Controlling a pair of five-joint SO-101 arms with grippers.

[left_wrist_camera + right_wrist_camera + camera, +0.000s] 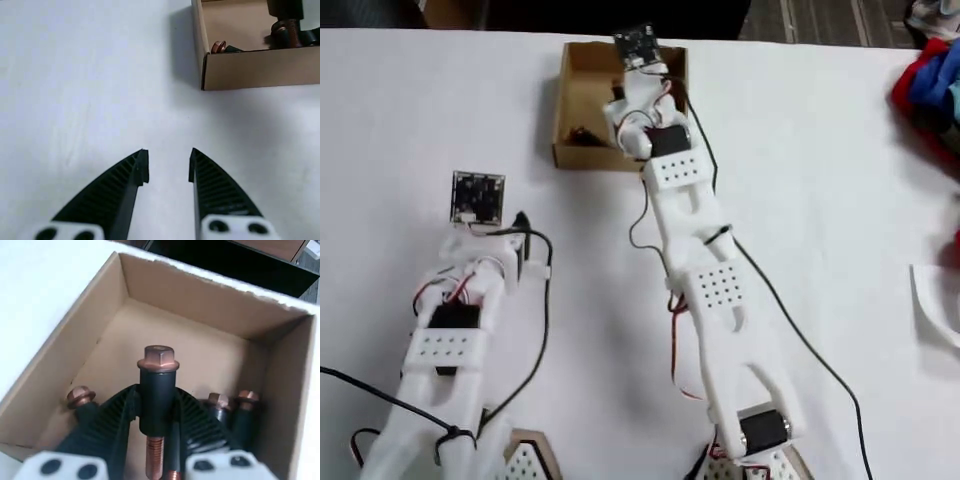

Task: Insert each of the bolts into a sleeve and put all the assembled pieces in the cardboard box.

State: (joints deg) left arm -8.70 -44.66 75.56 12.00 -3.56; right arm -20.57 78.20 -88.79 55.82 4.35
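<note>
The right jaws clamp a sleeved bolt (157, 390) over the cardboard box (200, 300), its long axis along them, head outward. The left jaws stand narrowly apart above the tabletop (75, 75).

We see bright, diffuse light on the white table (820, 150), faint soft shadows beside the right arm (720, 300) at lower centre, a greyer shadow skirting the cardboard box (260, 70).

A copper-coloured hex-head bolt (158, 359) sits in a black cylindrical sleeve (156, 400), held upright between the fingers of the right gripper (156, 393), its threaded end showing below. Under the gripper is the open brown cardboard box (200, 305). At least four more assembled pieces lie inside, heads up: one (80, 399) on one side of the gripper, two (218, 402) on the other, one beneath the held bolt.
</note>
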